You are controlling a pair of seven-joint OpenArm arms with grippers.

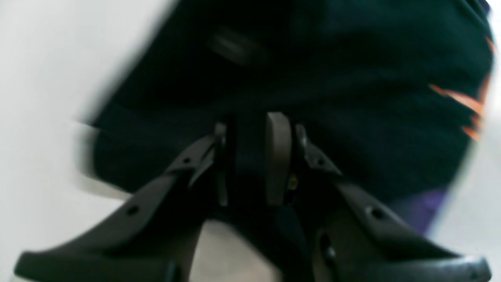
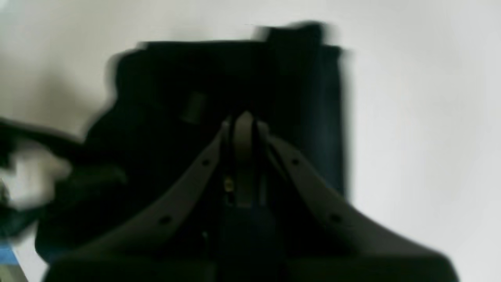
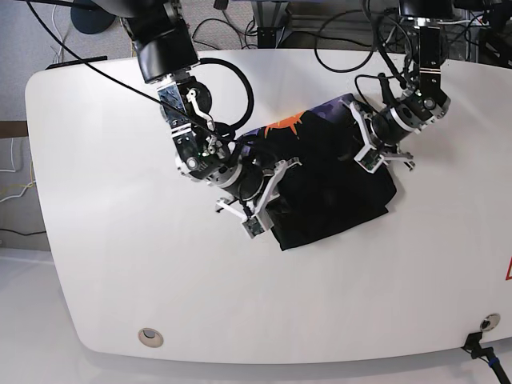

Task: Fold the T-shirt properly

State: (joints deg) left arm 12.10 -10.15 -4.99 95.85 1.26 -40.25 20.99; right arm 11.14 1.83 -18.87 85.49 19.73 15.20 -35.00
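Over the white table [image 3: 120,264], both claws, left [image 3: 382,156] and right [image 3: 260,196], hover above the black T-shirt [image 3: 332,200]; cables [image 3: 336,36] trail behind

Base view: high, looking down on the whole white table [image 3: 120,264] and the T-shirt [image 3: 336,200] at mid-table. Wrist views: each close above the T-shirt [image 1: 352,98] [image 2: 164,117], blurred, looking past its own gripper; all three share the shirt.

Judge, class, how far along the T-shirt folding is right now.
Done: the T-shirt is only partly folded on the white table. In hand: the left gripper and right gripper each hover empty above the cloth. Left: flattening it, since it looks rumpled, with orange print showing.
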